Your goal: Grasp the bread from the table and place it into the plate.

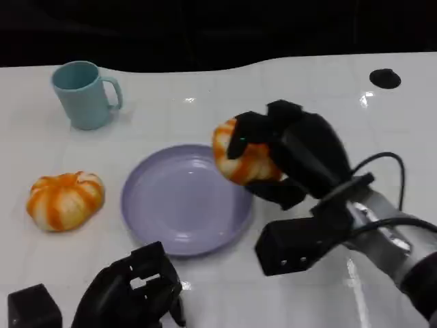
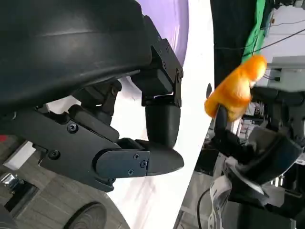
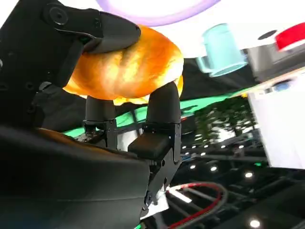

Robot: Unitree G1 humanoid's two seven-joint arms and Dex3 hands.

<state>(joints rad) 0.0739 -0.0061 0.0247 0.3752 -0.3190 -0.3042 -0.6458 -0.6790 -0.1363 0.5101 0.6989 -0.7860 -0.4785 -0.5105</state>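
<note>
**Bread held over the plate's rim**

A bread [image 1: 240,158] is gripped by the right hand [image 1: 290,154] above the right rim of the plate [image 1: 179,205], apparently lifted off the surface [image 1: 382,123]. The left hand [image 1: 136,290] is held at the near edge, fingers curled on nothing. A second bread [image 1: 65,199] lies toward the left edge, a mug [image 1: 83,94] near the far-left corner.
</note>
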